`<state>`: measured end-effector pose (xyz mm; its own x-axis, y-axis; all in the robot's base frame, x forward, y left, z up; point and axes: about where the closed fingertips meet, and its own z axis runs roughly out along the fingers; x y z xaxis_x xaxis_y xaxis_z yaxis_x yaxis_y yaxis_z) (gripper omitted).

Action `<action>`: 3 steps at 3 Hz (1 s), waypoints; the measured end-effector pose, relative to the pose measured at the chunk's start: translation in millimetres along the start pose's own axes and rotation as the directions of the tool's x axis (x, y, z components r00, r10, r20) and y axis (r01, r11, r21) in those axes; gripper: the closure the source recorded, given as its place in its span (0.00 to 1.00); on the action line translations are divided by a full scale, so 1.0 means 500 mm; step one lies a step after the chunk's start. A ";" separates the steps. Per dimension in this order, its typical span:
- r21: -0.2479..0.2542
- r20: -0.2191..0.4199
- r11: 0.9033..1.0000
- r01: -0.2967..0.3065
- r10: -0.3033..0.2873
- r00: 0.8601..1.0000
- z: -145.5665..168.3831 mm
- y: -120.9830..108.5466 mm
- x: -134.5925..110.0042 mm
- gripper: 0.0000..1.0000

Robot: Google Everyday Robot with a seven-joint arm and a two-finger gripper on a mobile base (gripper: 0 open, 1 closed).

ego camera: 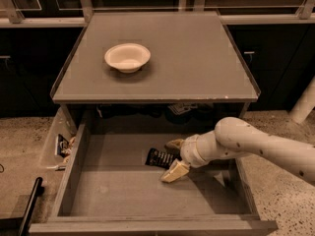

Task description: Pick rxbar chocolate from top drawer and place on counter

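Note:
The rxbar chocolate (158, 158), a small black wrapper with white lettering, lies flat on the grey floor of the open top drawer (123, 191), near its middle. My gripper (174, 158) reaches in from the right, down in the drawer. Its two tan fingers (175, 171) stand apart, one on each side of the bar's right end. The bar rests on the drawer floor. The grey counter (197, 58) lies above the drawer.
A white bowl (127, 57) stands on the counter's left half. A narrow clear tray (60, 144) with small colourful packets hangs on the drawer's left side. A black handle (29, 208) sits at the lower left. The speckled floor (275, 127) surrounds the unit.

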<state>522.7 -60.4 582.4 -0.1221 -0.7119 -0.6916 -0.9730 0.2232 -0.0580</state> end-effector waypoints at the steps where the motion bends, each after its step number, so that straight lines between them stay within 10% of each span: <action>1: 0.000 0.000 1.000 0.000 0.000 1.000 -0.007 -0.001 -0.007 0.88; 3: 0.000 0.000 1.000 0.000 0.000 1.000 -0.012 -0.001 -0.012 1.00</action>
<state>522.6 -60.3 590.7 -0.1220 -0.7119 -0.6916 -0.9731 0.2229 -0.0579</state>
